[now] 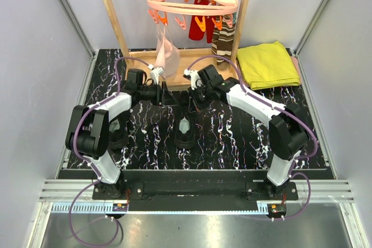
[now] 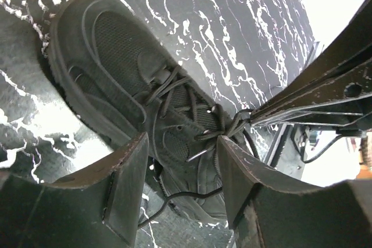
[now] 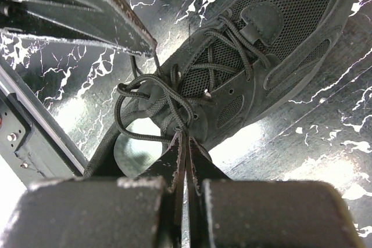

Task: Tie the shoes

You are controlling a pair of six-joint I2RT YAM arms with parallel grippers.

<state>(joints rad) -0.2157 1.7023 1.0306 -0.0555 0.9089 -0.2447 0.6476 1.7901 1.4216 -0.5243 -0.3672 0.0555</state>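
Observation:
One black shoe (image 1: 185, 130) lies mid-table on the marbled top, toe toward the far side, its pale insole showing. Its mesh upper fills the left wrist view (image 2: 116, 56) and the right wrist view (image 3: 279, 39). My right gripper (image 3: 186, 135) is shut on a loop of the black lace (image 3: 145, 94) at the shoe's top eyelets; from above this gripper (image 1: 195, 94) hovers at the right side of the shoe. My left gripper (image 2: 181, 140) stands open over the shoe's tongue, and a loose lace strand (image 2: 186, 193) runs below its fingers. The second shoe (image 1: 119, 137) sits partly hidden under the left arm.
A wooden drying frame (image 1: 174, 62) stands at the back with a pink peg hanger (image 1: 192, 1). A pink cloth (image 1: 167, 53) and striped socks (image 1: 222, 39) hang from it. A folded yellow cloth (image 1: 267, 65) lies at the back right.

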